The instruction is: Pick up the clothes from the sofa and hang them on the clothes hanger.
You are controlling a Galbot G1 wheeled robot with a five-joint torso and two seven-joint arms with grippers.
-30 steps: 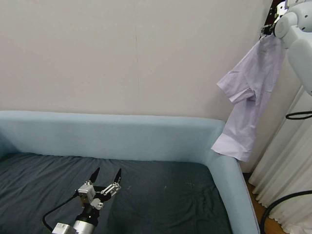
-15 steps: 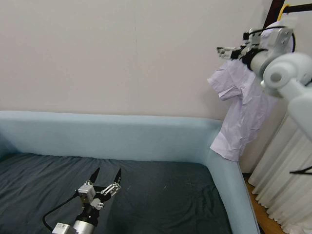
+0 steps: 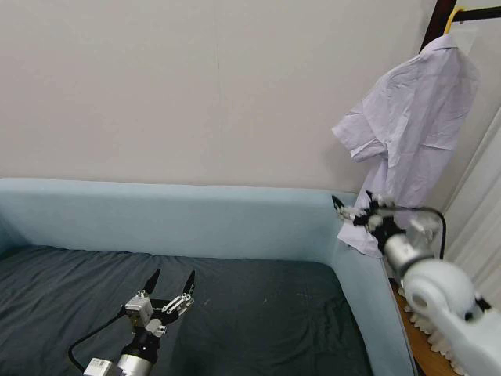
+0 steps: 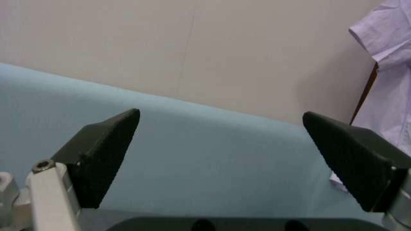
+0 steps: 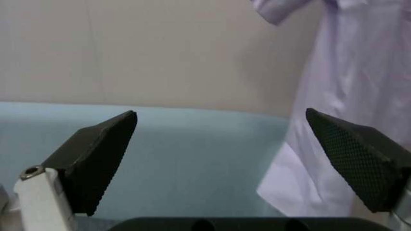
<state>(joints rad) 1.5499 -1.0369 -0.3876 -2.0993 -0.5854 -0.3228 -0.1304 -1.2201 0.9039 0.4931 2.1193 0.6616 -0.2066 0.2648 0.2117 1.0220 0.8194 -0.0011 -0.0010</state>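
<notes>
shirt (image 3: 415, 133) hangs above the sofa's (image 3: 196, 227) right end, hem just beside the right claw (image 3: 350, 211), fingers apart; left claw (image 3: 172, 283), also apart, hovers over the seat, well away.

Looks like a home living room: pale blue sofa (image 3: 172, 223) against a plain wall (image 3: 196, 86), white curtain (image 3: 484, 196), shirt (image 3: 415, 117) hung beside it.
</notes>
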